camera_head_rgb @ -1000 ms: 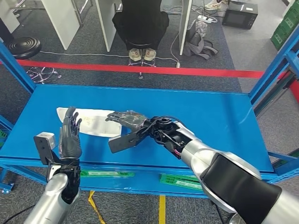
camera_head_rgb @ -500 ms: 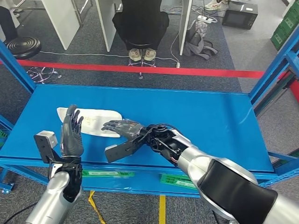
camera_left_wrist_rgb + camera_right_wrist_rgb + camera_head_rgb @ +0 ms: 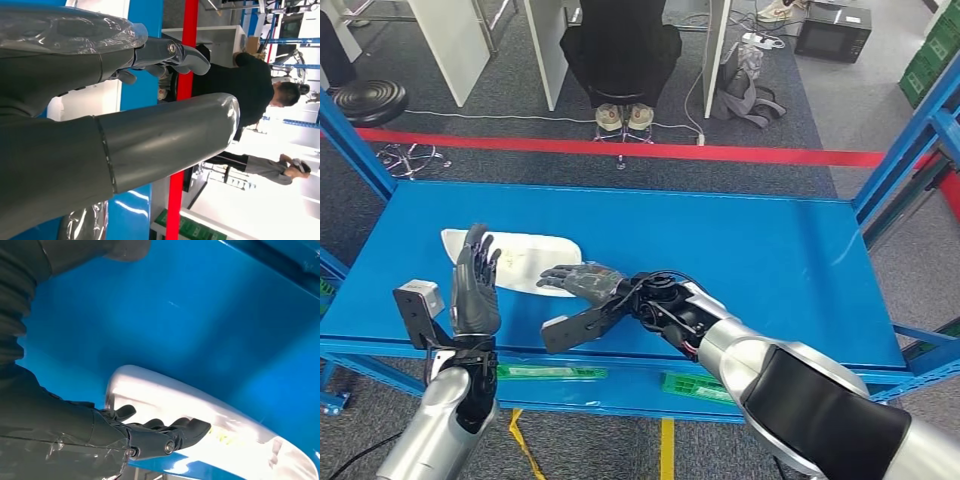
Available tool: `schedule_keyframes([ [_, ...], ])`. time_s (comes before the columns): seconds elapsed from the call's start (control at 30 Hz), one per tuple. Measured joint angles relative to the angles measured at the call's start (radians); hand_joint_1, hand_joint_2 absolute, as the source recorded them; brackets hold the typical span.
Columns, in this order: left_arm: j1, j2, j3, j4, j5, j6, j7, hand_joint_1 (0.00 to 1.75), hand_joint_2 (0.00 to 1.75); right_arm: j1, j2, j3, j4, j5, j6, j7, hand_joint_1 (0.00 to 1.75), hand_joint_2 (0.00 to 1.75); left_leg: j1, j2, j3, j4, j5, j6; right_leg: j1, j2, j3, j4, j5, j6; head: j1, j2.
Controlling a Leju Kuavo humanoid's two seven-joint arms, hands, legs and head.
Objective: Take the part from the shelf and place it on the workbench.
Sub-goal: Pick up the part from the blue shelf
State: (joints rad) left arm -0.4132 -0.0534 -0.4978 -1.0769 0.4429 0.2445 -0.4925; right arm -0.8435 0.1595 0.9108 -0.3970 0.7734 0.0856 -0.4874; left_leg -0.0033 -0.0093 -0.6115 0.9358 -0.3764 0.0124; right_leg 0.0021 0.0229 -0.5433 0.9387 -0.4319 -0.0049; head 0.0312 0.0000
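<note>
Part: white elongated part [image 3: 518,260] lies flat on blue shelf deck [image 3: 743,250], toward its left end. Not lifted, not gripped.
Right hand: right hand [image 3: 580,283] reaches across from the right, palm down, fingers stretched out flat and apart, holding nothing. Fingertips sit at the part's near right edge; right wrist view shows the fingers [image 3: 177,432] just over the white surface [image 3: 211,415]. Contact or a small gap: cannot tell.
Left hand: left hand [image 3: 475,290] upright at the part's left end, palm facing inward, fingers extended and spread, nothing in it. Overlaps the part's end in head view; touching or not, cannot tell.
Done: both hands brought to either end of the part, looks like a two-hand pickup setup.
Left: close in on the part, secure it, lift off the shelf, carry it to the workbench, set it down. Workbench not identifiable from here.
Progress: early, approach stage only.
Risk: part is thin and flat on the deck, so getting fingers under its edge may be fiddly.
Background: seated person in black [image 3: 622,45] beyond the red floor line [image 3: 773,154].
</note>
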Motion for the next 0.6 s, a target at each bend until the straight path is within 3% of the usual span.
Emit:
schedule_keyframes([
  [0.03,0.000,0.000,0.000,0.000,0.000,-0.002,0.000,0.00,0.00,0.000,0.000,0.001,0.001,-0.001,0.002,0.000,1.75,1.75,0.000,0.000,0.000,0.000,0.000,0.000,0.000,0.000,0.000,0.000,0.000,0.000,0.000,0.000],
  [0.6,0.000,0.001,0.000,0.003,0.001,-0.013,-0.001,0.00,0.00,-0.015,0.000,0.000,0.006,-0.022,0.038,0.009,1.75,1.75,0.000,0.000,0.001,0.000,0.000,0.000,0.000,0.000,0.000,0.000,0.000,0.000,0.000,0.000],
])
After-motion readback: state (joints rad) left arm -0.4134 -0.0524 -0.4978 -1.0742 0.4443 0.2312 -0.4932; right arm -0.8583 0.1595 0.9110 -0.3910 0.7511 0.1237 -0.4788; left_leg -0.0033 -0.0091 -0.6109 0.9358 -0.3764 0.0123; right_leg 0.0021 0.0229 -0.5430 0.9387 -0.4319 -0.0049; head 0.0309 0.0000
